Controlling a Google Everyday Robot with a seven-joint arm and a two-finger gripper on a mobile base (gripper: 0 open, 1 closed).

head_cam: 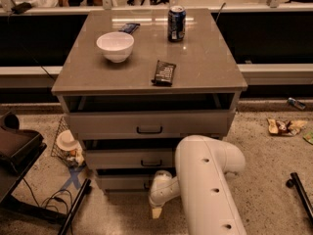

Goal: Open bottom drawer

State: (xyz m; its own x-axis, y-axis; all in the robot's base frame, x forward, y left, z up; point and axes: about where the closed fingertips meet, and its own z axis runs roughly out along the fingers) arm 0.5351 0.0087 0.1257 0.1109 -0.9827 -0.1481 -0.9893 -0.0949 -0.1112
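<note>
The bottom drawer (120,182) is the lowest of three grey-beige fronts in the cabinet, and only its left part shows. Its small black handle (146,185) is mostly hidden behind my arm. My gripper (156,212) hangs low in front of the drawer's centre, just below and in front of the handle, close to the floor. My white arm (210,190) covers the cabinet's lower right.
The middle drawer (129,158) and the top drawer (146,124) stand above, the top one pulled out a little. On the cabinet top are a white bowl (115,46), a soda can (176,23) and a dark snack bar (164,73). A wire basket (66,146) sits on the floor to the left.
</note>
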